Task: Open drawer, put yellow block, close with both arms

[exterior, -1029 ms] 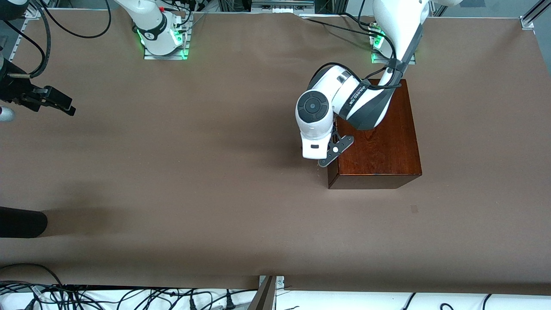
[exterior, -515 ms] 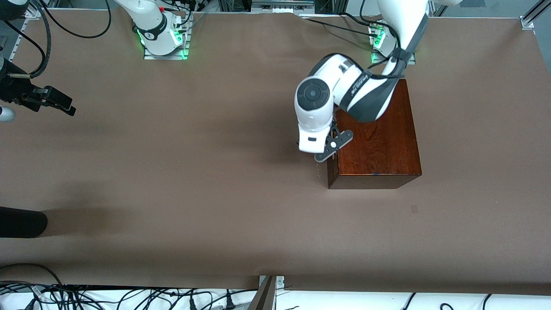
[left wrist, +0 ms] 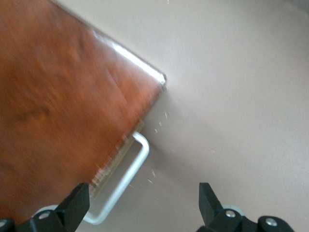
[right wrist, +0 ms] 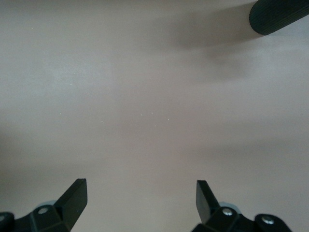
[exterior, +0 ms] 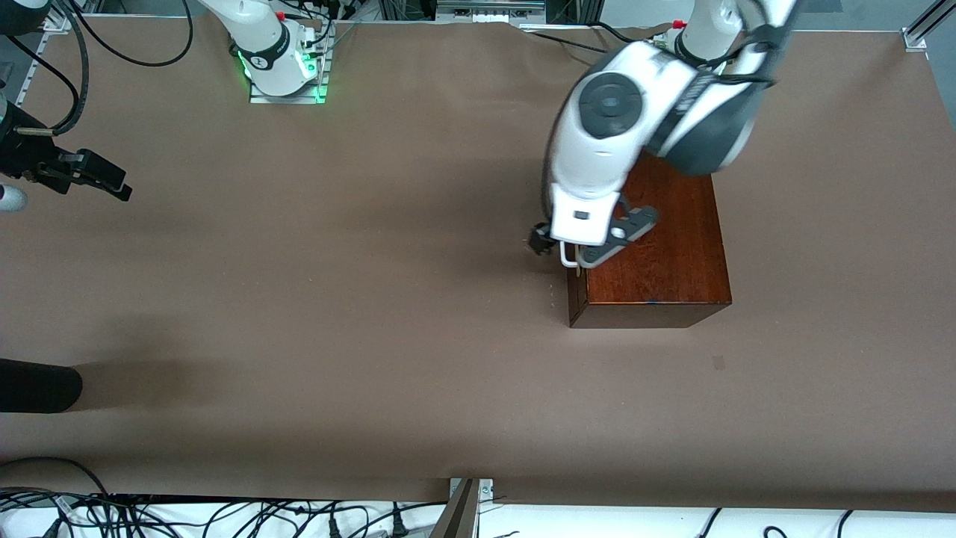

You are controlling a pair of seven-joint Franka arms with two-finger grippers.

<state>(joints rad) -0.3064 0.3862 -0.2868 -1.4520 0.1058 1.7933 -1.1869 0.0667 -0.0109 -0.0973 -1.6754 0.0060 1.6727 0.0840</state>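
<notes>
Worktop (exterior: pixel 299 314) covered in brown sheeting carries one glossy mahogany box (exterior: pixel 657 246), standing toward the left arm's end, near that arm's base. One drawer (exterior: pixel 573 295) sits in it, pushed fully in, its dark front facing the right arm's end of the worktop. One white bar handle (left wrist: pixel 126 181) sticks out from that front; in the front view only a short loop of it shows below the left arm's wrist.

Two arms are in view. The left arm (exterior: pixel 650 112) bends over the box, and its left pincer (left wrist: pixel 145 205) hangs above the handle and the box's front edge with both fingers spread wide, holding nothing; whether the handle and a fingertip touch cannot be told. The right arm (exterior: pixel 258 37) waits, with only its base, lit green, and lower links in view; its right pincer (right wrist: pixel 140 198) hangs over bare brown sheeting at the right arm's end of the worktop, fingers likewise wide apart and empty.

One black ribbed cylinder (right wrist: pixel 277 17) pokes in at the edge of the right wrist view, lower in the front view than that pincer.

Grey lettering runs along the left arm's forearm (exterior: pixel 683 101) but is too small to read. The yellow block does not show in any view.
</notes>
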